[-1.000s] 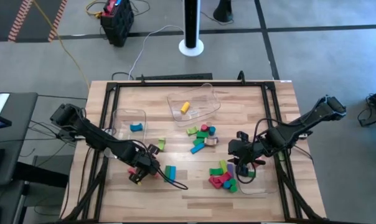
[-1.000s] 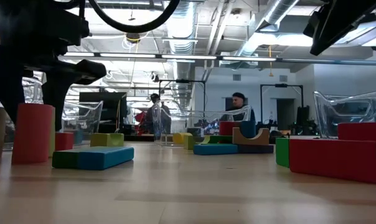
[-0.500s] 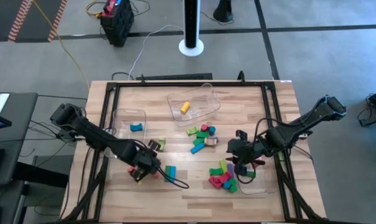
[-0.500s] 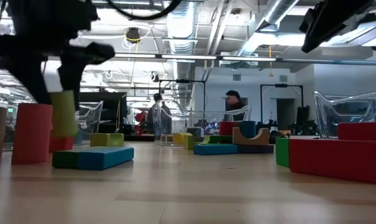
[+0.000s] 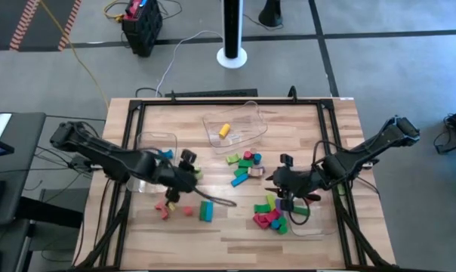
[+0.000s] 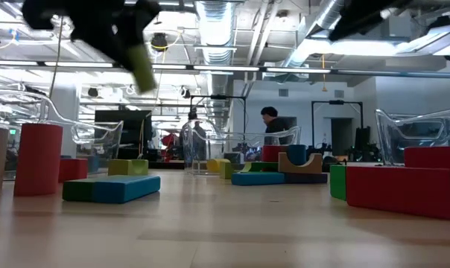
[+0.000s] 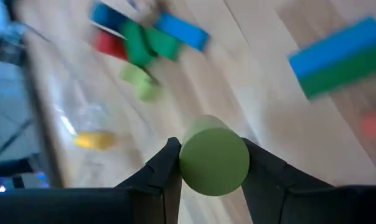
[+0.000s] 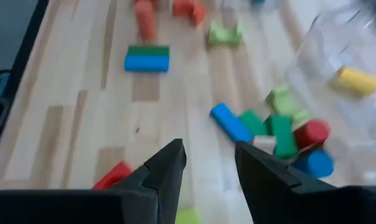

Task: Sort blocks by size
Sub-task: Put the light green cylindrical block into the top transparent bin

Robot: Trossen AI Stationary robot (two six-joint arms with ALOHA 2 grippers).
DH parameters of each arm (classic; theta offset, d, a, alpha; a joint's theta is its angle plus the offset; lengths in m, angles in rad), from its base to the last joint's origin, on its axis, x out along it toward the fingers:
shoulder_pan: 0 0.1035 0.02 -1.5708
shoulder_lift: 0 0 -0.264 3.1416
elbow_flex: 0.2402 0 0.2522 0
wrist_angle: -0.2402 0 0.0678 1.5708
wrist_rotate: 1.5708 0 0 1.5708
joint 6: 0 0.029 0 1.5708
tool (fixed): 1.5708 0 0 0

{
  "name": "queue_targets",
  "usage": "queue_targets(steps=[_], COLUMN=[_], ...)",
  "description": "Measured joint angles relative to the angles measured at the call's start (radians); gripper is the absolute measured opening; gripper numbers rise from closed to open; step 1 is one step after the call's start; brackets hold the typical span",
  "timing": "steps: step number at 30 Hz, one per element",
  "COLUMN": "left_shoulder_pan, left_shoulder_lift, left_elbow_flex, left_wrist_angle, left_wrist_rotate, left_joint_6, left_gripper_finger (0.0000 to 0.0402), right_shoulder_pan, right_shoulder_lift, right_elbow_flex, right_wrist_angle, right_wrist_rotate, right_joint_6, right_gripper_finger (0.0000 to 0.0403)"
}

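The left gripper (image 7: 213,163) clamps a light-green wooden cylinder (image 7: 214,155) by its curved sides above the table's left middle, so the round block could roll out if the pinch loosens in transit. Nearer, the blue-and-green stacked bar (image 5: 206,210) lies flat; to the right, the right gripper (image 8: 208,163) hangs empty, fingers narrowly parted, over the right-hand cluster of mixed blocks (image 5: 270,214); farthest, the clear plastic bin (image 5: 247,113) holds a yellow cylinder (image 5: 225,130)

Overhead, table-level and two wrist cameras all share the table (image 5: 235,230)
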Motion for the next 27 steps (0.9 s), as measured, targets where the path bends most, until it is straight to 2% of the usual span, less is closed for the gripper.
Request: queue_targets(steps=[4,8,13,20,27], left_shoulder_pan=[0.037,0.070,0.119,0.194,0.282], left_shoulder_lift=[-0.082,-0.136,-0.151,-0.149,-0.149], left_elbow_flex=[-0.001,-0.002,-0.002,-0.003,-0.003], left_wrist_angle=[0.101,0.211,0.359,0.519,0.658], left_wrist_rotate=[0.000,0.020,0.127,0.261,0.469], left_joint_6=[0.049,0.101,0.138,0.151,0.082], left_gripper_finger=[0.0126,0.0126,0.0126,0.0126,0.0126], right_shoulder_pan=[-0.002,-0.017,-0.054,-0.072,-0.056], right_shoulder_lift=[0.001,0.003,0.003,0.068,0.186], right_elbow_flex=[0.000,0.000,0.000,0.000,-0.001], right_wrist_angle=[0.086,0.210,0.366,0.594,0.829], right_wrist_rotate=[0.045,0.089,0.106,0.122,0.325], right_joint_6=[-0.105,-0.225,-0.385,-0.658,-0.992], right_gripper_finger=[0.0188,0.0220,0.0253,0.0255,0.0255])
